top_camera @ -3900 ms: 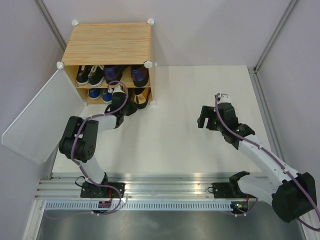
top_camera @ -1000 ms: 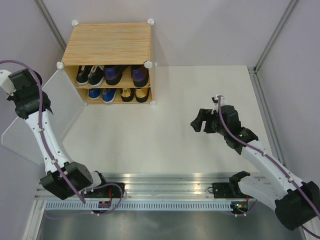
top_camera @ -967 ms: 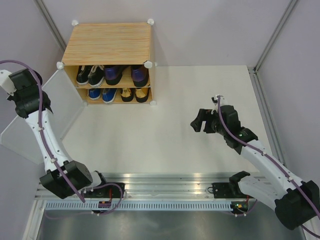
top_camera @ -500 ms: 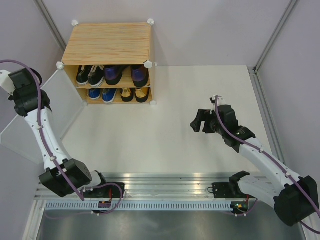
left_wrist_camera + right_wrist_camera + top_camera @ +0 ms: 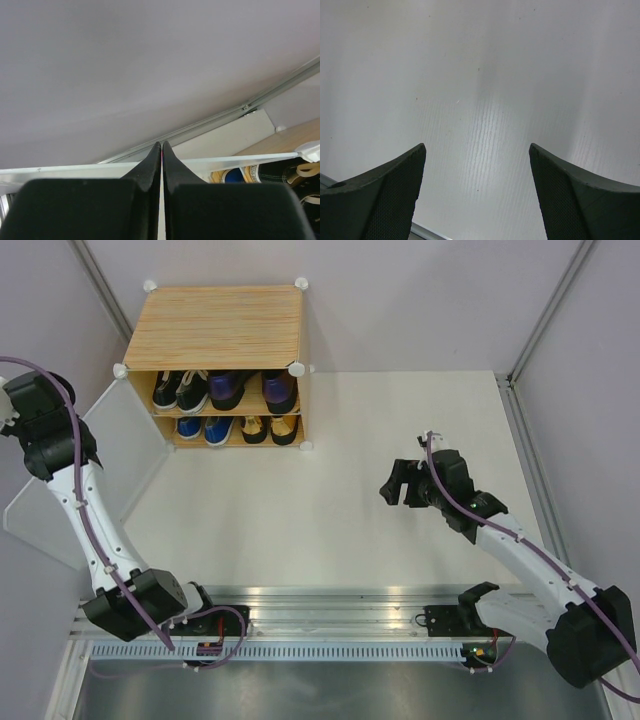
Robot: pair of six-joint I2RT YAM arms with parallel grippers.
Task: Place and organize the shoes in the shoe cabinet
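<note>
The shoe cabinet point(image 5: 215, 325) stands at the back left with its pale door panel point(image 5: 95, 475) swung open to the left. On its upper shelf are black sneakers point(image 5: 178, 390) and purple heels point(image 5: 255, 390). Blue sneakers point(image 5: 203, 428) and gold heels point(image 5: 270, 428) fill the lower shelf. My left arm point(image 5: 50, 430) is raised at the far left, beside the door's outer face. The left gripper point(image 5: 161, 145) is shut with nothing between its fingers, and the door's top edge point(image 5: 240, 162) runs just behind them. My right gripper point(image 5: 392, 485) point(image 5: 476, 146) hangs open and empty over bare table.
Grey walls close in the table on the left, back and right, and the left arm is close to the left wall. The white tabletop point(image 5: 400, 420) stretches between the cabinet and the right arm. A metal rail point(image 5: 330, 600) with the arm bases runs along the near edge.
Four seconds ago the left gripper was at the lower shelf by the gold heels; it now sits high at the far left by the door. In the last second it edged slightly left.
</note>
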